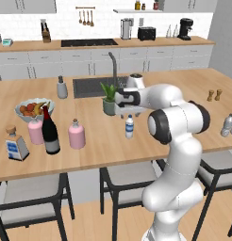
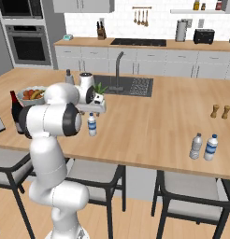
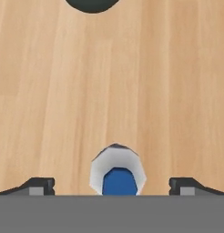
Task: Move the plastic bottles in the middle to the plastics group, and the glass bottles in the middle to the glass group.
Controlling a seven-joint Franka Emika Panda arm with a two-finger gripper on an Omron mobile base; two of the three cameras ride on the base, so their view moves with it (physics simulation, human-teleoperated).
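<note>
One small clear plastic water bottle (image 3: 117, 175) standing below spread hand (image 3: 112, 185): lower straight, centre cap between fingers, then pinch.

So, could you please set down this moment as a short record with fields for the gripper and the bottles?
gripper: open, above the small water bottle, not gripping it
middle of counter: small water bottle; pink bottle
left end: wine bottle, second pink bottle, cork-stoppered bottle, fruit bowl
right end: two clear water bottles; shakers behind them
</note>
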